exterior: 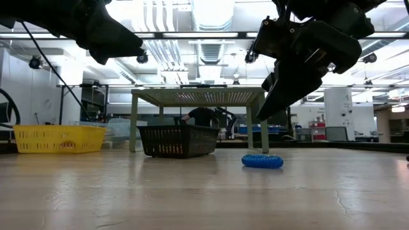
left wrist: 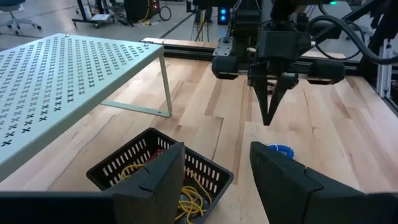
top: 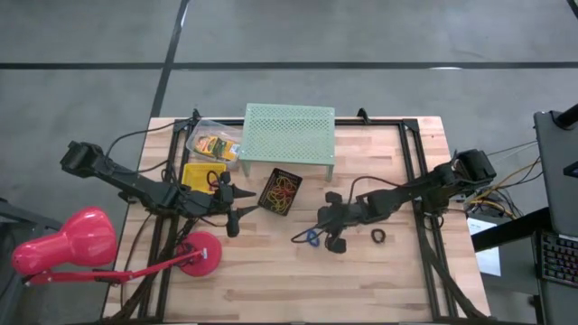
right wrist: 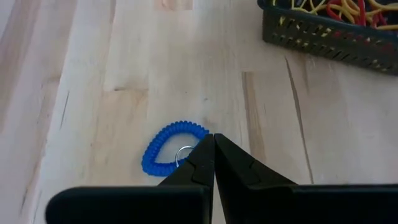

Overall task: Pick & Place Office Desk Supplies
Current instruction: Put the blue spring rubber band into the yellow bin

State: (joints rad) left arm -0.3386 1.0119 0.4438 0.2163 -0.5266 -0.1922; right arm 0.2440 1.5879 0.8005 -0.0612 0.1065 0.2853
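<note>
Here the black basket [top: 280, 190] holds yellow and red rubber bands [top: 283, 192].

Beyond the wooden table [top: 271, 289] there's grey floor [top: 90, 90] crossed by dark lines, long ceiling lights [exterior: 211, 13] glaring overhead, and a person [exterior: 203, 116] back there.

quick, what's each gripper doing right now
Left gripper: open, empty, in the air just left of the black basket.
Right gripper: shut, empty, above the blue coil.
</note>
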